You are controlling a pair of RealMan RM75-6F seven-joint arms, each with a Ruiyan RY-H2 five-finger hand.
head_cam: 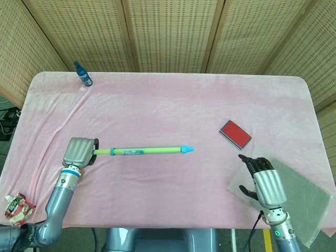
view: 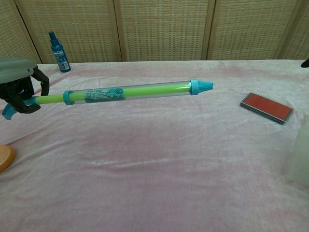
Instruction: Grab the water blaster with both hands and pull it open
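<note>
The water blaster [head_cam: 147,151] [view: 128,93] is a long green tube with a clear sleeve and a blue nozzle, held level above the pink cloth. My left hand [head_cam: 79,152] [view: 19,83] grips its blue handle end at the left. The nozzle [view: 201,87] points right. My right hand [head_cam: 262,181] hovers low at the right front of the table with fingers curled in, holding nothing, well apart from the blaster; in the chest view only a dark fingertip shows at the right edge.
A red flat case [head_cam: 235,134] [view: 267,107] lies at the right. A grey sheet [head_cam: 299,202] lies under my right hand. An orange disc [view: 4,157], a blue spray bottle [head_cam: 83,74] [view: 58,45] and a snack packet [head_cam: 16,207] sit at the left.
</note>
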